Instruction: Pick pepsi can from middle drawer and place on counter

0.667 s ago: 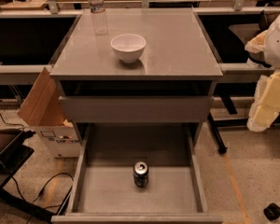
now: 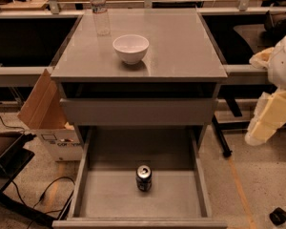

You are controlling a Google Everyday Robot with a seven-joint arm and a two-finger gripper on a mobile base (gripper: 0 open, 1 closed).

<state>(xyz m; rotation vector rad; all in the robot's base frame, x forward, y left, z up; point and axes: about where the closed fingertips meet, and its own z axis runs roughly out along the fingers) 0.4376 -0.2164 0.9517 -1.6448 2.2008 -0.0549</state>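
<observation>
The pepsi can [image 2: 143,177] is standing in the open middle drawer [image 2: 181,200] at 6 o'clock. The tool [image 2: 271,113] is hanging at 3 o'clock, and it is wide open. Picking is not yet begun, so it is needing to reach down first.

The gripper [image 2: 269,120] hangs at the right edge, below the pale arm [image 2: 283,63].

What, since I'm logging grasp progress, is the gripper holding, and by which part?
Nothing that shows. The can stands free in the drawer; the gripper is open at the right edge.
</observation>
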